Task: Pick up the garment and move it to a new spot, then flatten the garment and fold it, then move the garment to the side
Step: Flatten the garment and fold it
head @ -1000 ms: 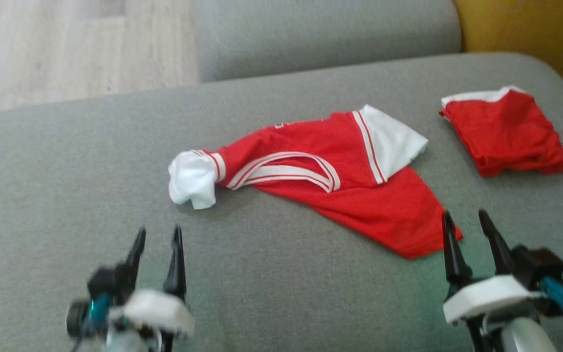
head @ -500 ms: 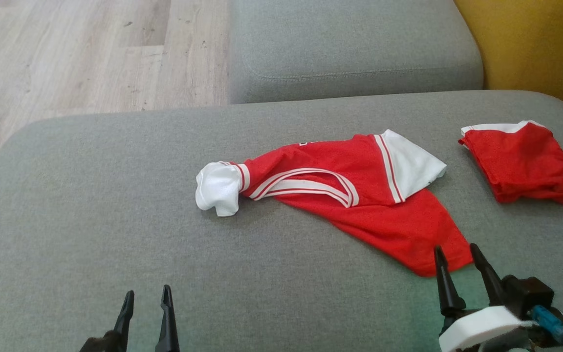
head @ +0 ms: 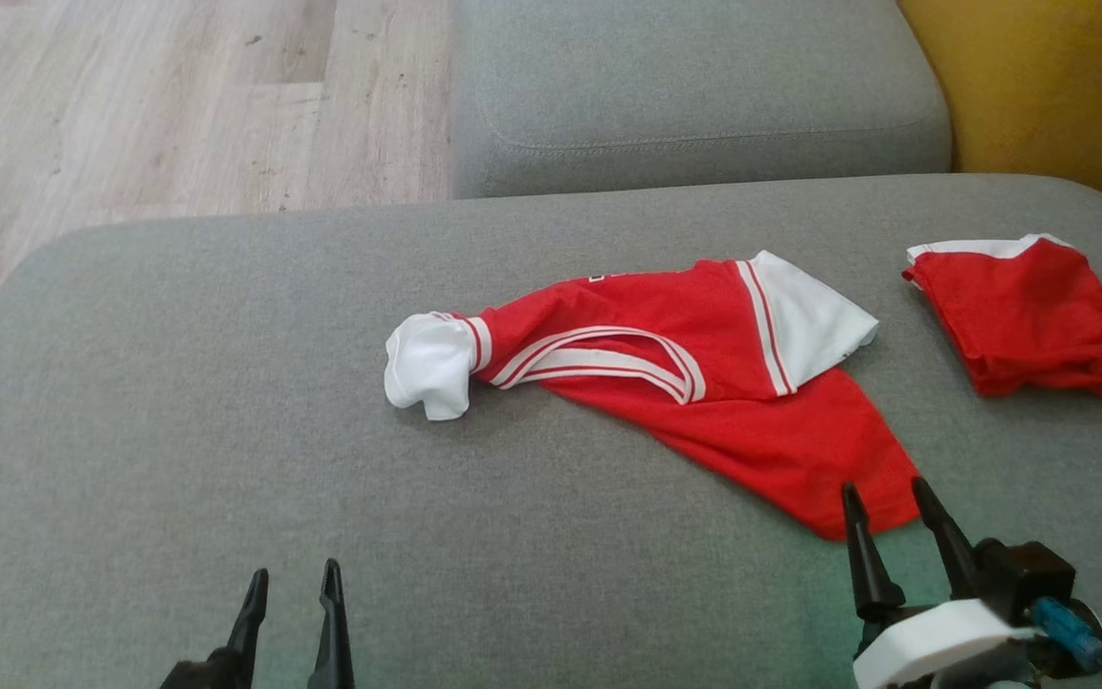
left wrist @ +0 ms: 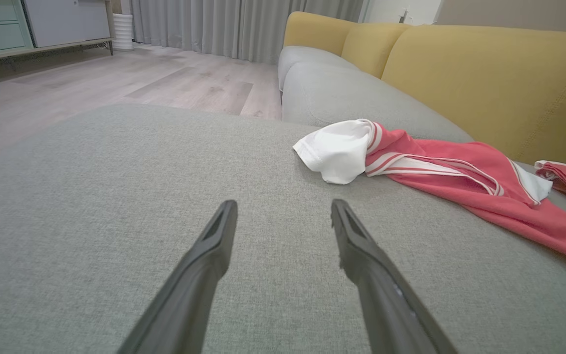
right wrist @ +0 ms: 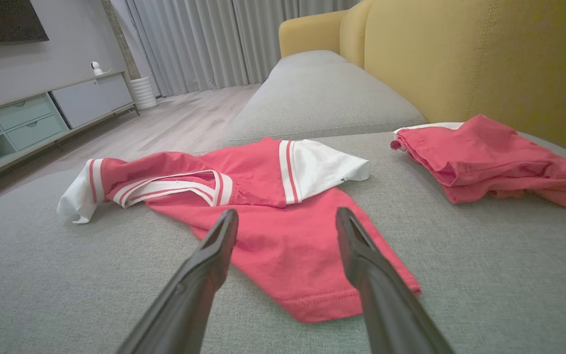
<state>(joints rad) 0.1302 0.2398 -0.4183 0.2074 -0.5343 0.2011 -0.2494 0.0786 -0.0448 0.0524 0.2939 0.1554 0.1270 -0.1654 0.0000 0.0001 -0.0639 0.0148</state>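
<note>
Crumpled red-and-white jersey garment [head: 704, 383]; left gripper [head: 295, 571], right gripper [head: 884, 485] wide apart, empty. Risk: shallow hem pinch, cloth slipping out.

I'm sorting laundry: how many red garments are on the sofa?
2. A crumpled shirt lies mid-way along the cushion, ahead of the right gripper; a folded garment sits at its right end. The folded pile might hide another layer.

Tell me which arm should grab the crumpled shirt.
Right: the right pincer, open, points at the shirt's near hem, tips framing red cloth; the left pincer hovers over the cushion, short of the white sleeve.
</note>
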